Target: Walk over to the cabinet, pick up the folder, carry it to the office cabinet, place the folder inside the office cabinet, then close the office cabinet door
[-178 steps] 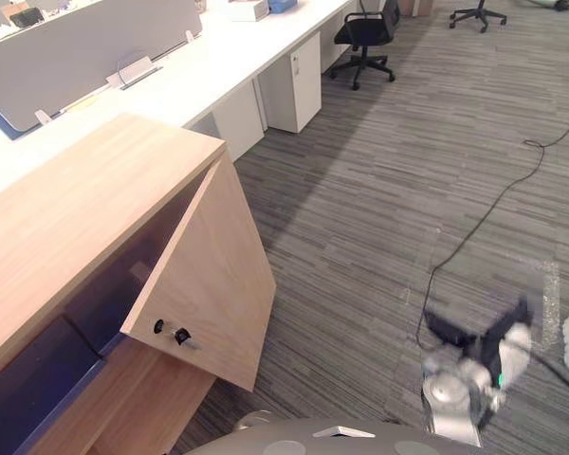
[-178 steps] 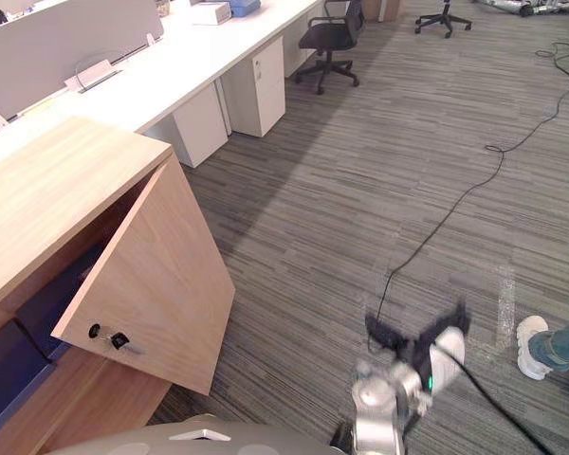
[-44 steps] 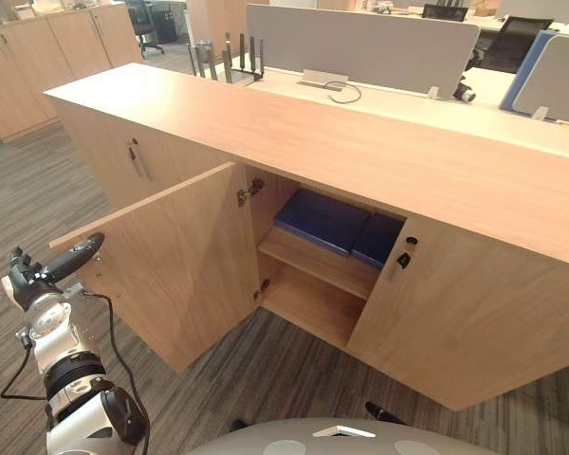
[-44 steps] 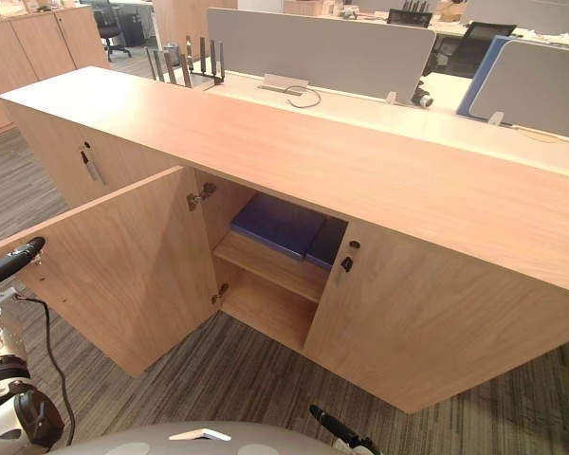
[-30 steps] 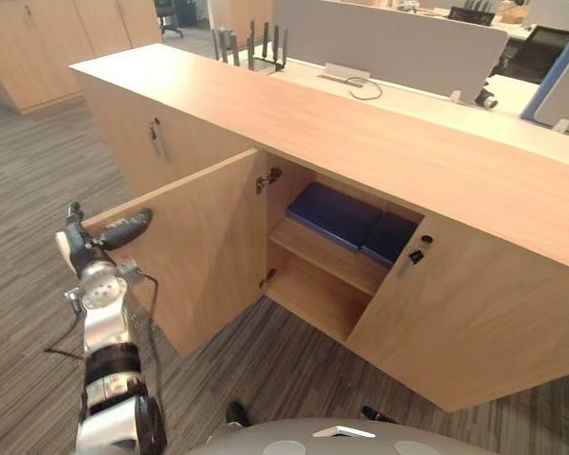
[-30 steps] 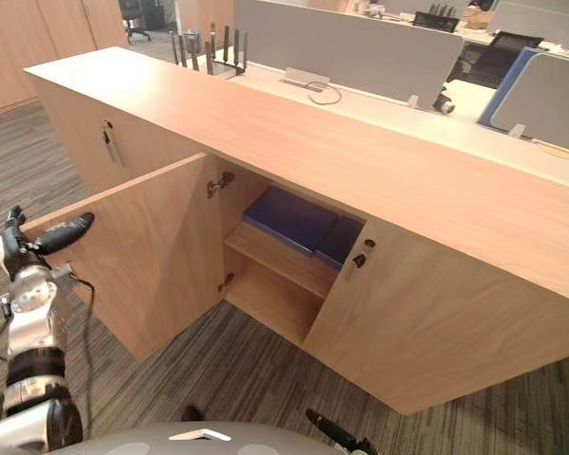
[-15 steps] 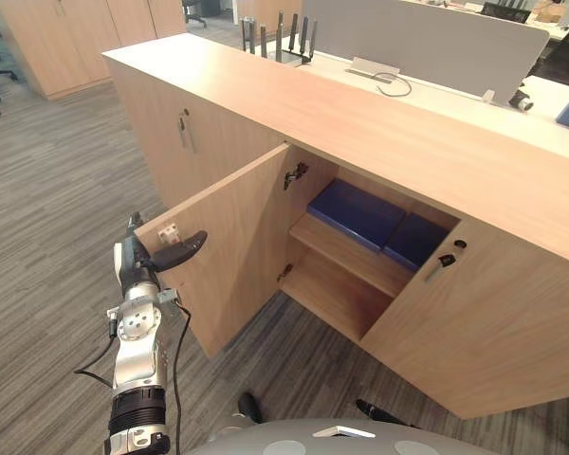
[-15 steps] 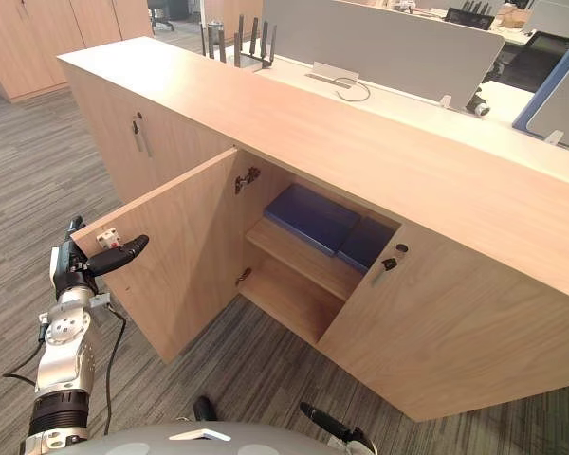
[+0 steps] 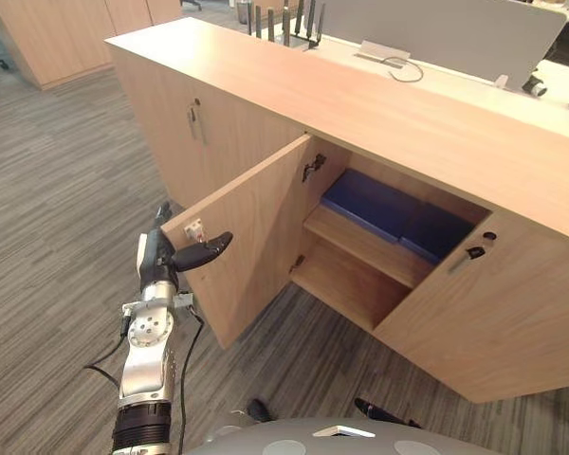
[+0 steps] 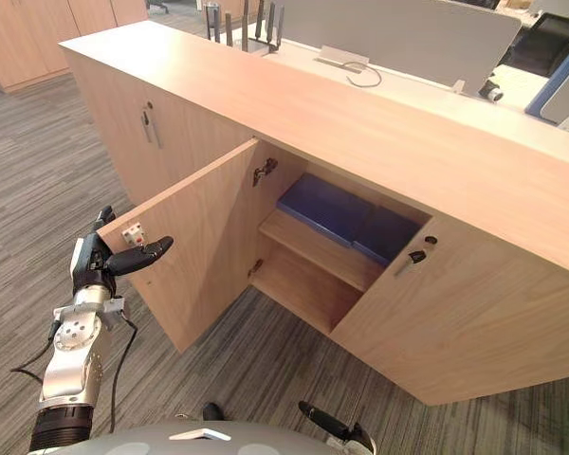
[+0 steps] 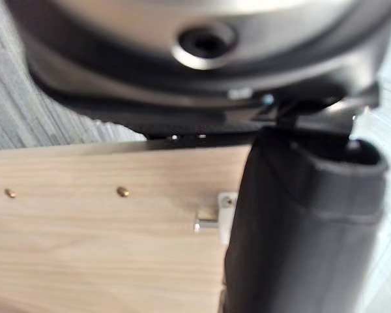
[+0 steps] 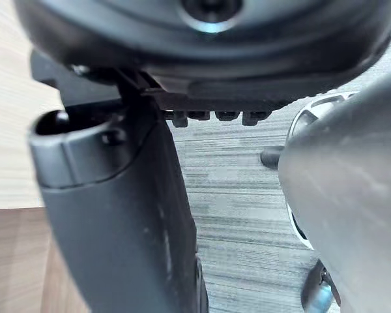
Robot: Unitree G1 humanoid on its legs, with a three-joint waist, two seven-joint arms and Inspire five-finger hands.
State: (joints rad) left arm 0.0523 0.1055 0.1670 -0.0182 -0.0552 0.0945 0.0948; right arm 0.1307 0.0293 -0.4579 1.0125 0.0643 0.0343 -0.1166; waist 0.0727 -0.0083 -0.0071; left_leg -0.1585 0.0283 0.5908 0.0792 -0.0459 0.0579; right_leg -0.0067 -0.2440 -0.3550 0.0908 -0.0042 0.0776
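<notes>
Left eye view, left hand (image 9: 161, 263): raised at the free edge of the open light-wood cabinet door (image 9: 261, 232), its dark tip lying across the door's inner face just below the small white latch plate (image 9: 193, 228).
Left hand's hold: cannot tell whether it clamps the door's edge or only rests against it; the left wrist view shows dark bulk on the panel beside the plate and no more.
Why there: the free edge lies farthest from the metal hinge (image 9: 313, 168), so a push there should swing the door with least effort.
Door: wide open, standing out from the long light-wood office cabinet (image 9: 360, 100) over the grey striped carpet (image 9: 57, 190).
Folder: the dark blue flat folder (image 9: 368, 202) lies flat on the upper wooden shelf (image 9: 360, 248) inside the open compartment, with a second dark blue flat item (image 9: 439, 232) touching or just beside it.
Why flat and deep: both sit back from the shelf's front lip, so the closing door should clear them.
Right hand (image 10: 327, 424): low near the carpet, well apart from the cabinet and out of the door's path; whether it is apart or together cannot be told.
Neighbouring door (image 9: 493, 313): shut, so the left door alone needs closing.
Step in hand: placing looks done; closing appears about to start.
Risk: contact so near the edge could slip off.
</notes>
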